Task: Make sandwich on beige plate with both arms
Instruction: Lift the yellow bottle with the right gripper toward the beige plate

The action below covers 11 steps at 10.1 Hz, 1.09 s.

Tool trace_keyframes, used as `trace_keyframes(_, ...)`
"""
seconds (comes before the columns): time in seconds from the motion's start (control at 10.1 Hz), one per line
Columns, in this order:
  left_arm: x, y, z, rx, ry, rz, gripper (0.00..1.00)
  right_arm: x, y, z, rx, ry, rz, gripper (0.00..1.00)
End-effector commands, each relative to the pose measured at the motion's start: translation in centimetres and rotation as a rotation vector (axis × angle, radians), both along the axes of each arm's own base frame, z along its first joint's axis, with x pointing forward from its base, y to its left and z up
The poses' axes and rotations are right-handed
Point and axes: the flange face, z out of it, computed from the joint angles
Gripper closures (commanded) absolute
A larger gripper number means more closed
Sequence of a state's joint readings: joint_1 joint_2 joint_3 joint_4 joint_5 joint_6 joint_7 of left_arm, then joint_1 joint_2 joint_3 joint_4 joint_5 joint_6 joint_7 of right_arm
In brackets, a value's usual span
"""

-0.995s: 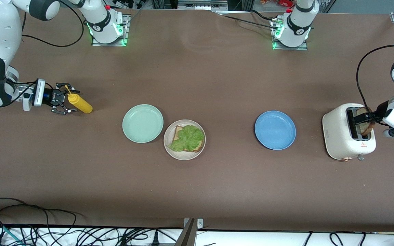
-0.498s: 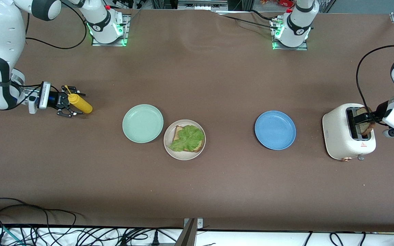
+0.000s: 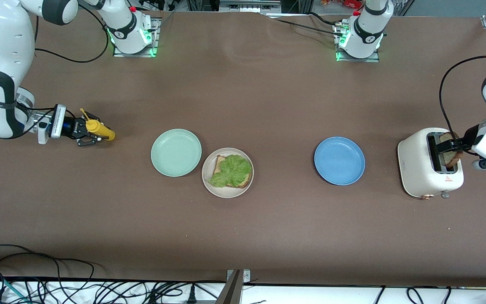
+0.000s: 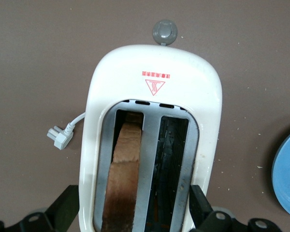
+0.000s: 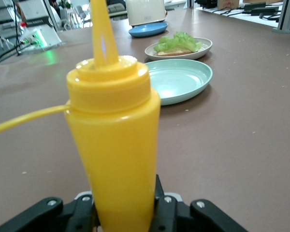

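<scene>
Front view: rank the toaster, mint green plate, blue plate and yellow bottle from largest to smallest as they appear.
1. Toaster, largest.
2. Mint green plate, blue plate and beige plate: they look about alike, so no ranking between them.
3. Yellow bottle, clearly smallest.

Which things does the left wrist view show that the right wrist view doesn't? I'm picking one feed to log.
Only the left wrist view: the bread slice standing in one toaster slot, the other slot bare, the loose plug on the table, and the open left claw straddling the toaster.

Only the right wrist view: the yellow squeeze bottle between the right claw's fingers, the mint green plate, and the beige plate with bread and lettuce.

Both: the white toaster and the blue plate.
</scene>
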<state>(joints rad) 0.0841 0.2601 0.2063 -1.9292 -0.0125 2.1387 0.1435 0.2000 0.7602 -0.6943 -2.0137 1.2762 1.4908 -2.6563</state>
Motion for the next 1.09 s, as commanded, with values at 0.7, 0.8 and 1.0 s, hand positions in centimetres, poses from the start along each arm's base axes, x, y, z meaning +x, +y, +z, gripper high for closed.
trace_keyframes(0.7, 0.0, 0.3, 0.1, -0.019, 0.003, -0.002, 0.00, 12.9, 22.6, 15.6, -0.649, -0.014, -0.022, 1.00)
trace_keyframes(0.8, 0.0, 0.3, 0.1, -0.019, 0.003, -0.002, 0.00, 13.4, 26.8, 17.5, -0.758, -0.056, -0.023, 1.00)
trace_keyframes(1.0, 0.0, 0.3, 0.1, -0.019, 0.003, -0.002, 0.00, 13.2, 34.5, 19.8, -0.954, -0.064, -0.056, 1.00)
